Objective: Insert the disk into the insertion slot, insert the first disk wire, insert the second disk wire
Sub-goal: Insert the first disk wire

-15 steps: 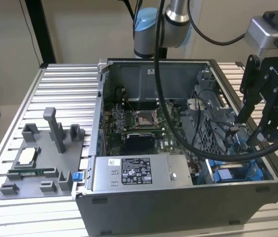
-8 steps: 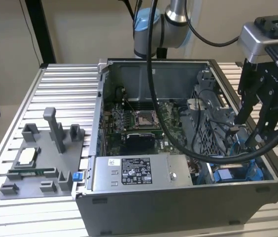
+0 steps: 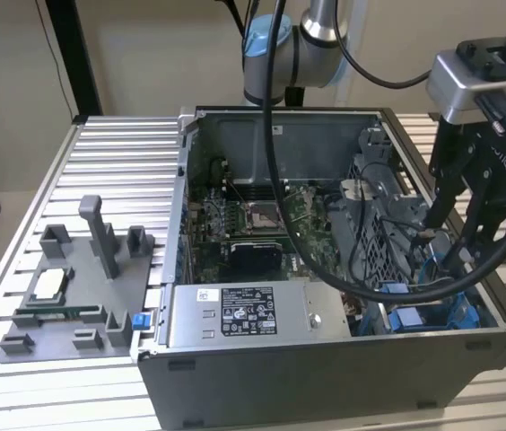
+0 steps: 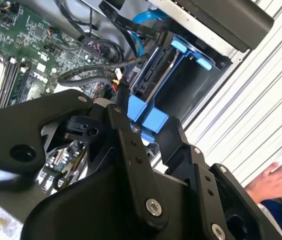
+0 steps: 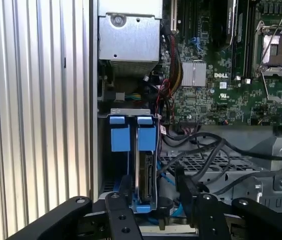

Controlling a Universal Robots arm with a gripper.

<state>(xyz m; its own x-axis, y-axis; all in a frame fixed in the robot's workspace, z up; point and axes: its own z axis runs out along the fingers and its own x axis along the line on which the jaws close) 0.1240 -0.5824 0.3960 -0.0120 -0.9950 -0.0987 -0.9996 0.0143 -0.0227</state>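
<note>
The disk (image 5: 143,175) stands on edge inside the insertion slot (image 3: 432,316), a bay at the front corner of the open computer case on the exterior view's right. Its blue carrier tabs (image 5: 132,136) rise at one end, and those tabs (image 4: 147,116) lie between my fingers in the second wrist view. My gripper (image 3: 446,244) hangs over the bay. In both wrist views it straddles the disk (image 5: 153,172) (image 4: 148,112). It looks open, with a gap between one finger (image 5: 182,175) and the disk's side. Loose black cables (image 5: 201,150) and a blue flat cable (image 4: 146,17) run beside the slot.
A grey labelled power-supply box (image 3: 253,314) lies along the case front. The motherboard (image 3: 262,220) lies behind it, and a perforated grey cage (image 5: 231,165) sits next to the bay. A grey fixture (image 3: 82,287) stands on the ribbed table (image 3: 109,162). A person's hand (image 4: 276,180) rests outside the case.
</note>
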